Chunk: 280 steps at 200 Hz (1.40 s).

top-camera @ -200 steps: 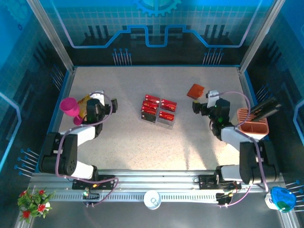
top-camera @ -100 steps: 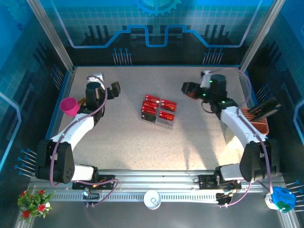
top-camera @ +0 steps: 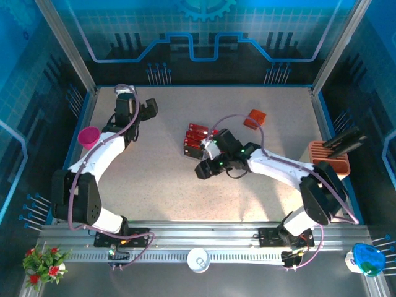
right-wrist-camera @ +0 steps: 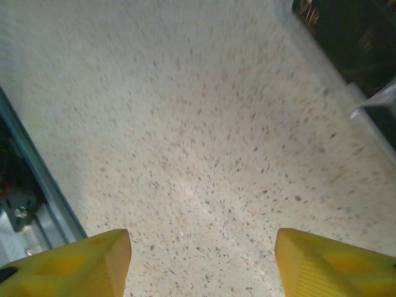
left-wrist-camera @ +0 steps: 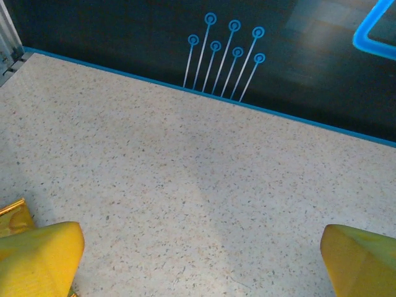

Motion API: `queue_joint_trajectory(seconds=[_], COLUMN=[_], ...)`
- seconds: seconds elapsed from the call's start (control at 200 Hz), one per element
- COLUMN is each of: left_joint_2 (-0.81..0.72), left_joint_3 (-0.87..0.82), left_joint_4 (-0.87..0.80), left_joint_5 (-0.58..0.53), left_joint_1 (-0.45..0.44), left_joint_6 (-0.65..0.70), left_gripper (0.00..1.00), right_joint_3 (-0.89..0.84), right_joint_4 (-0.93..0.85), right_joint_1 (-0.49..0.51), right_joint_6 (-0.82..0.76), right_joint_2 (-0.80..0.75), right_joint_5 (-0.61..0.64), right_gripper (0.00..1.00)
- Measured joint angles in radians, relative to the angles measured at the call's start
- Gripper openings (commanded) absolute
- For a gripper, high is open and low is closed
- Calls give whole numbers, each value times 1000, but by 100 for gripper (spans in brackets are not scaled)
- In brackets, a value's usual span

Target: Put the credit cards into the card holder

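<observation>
Several red credit cards (top-camera: 197,133) lie in a cluster at mid-table, with my right arm crossing over their right side. The card holder (top-camera: 254,117), a small orange-red wallet, rests behind them at the back right, apart from both grippers. My right gripper (top-camera: 204,168) (right-wrist-camera: 201,263) hovers just in front of the cards, pointing toward the near left. Its yellow fingers (right-wrist-camera: 74,266) stand apart with only bare table between them. My left gripper (top-camera: 150,109) (left-wrist-camera: 201,250) is at the back left, open wide over bare table.
A pink cup (top-camera: 89,137) stands at the left edge beside my left arm. An orange slotted rack (top-camera: 328,158) sits at the right edge. A gold bag corner (left-wrist-camera: 13,216) lies by my left finger. The back wall (left-wrist-camera: 247,37) is close ahead of the left gripper.
My right arm swung from the back right near the wallet down to the centre in front of the cards, its fingers narrowing. My left arm reached farther toward the back left.
</observation>
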Motion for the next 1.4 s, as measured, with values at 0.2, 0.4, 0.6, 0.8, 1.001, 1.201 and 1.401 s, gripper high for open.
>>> queue_joint_trajectory(seconds=[0.2,0.4,0.6,0.8,1.001,1.201,1.401], left_joint_2=[8,8,8,8,8,8,8], left_joint_3=[21,24,26,26,26,26,26], left_joint_4=[-49,-74,-80,-81,-81,-81,-81], left_joint_5=[-14,-19,-19,-19,-19,-18,-18], left_joint_1=[0,0,0,0,0,0,0], left_joint_6=[-9,-27,-28,-28,-29,-40,-66], left_gripper=[99,99,99,99,99,99,99], right_joint_3=[51,154,222,288,371,477,519], right_joint_4=[0,6,7,-19,-62,-98,-129], right_joint_1=[37,37,12,-45,-97,-148,-173], right_joint_6=[-13,-18,-38,-75,-118,-143,-143], right_joint_2=[175,272,337,383,437,507,526], right_joint_5=[28,84,124,141,152,151,98], right_gripper=[57,56,55,55,55,55,55])
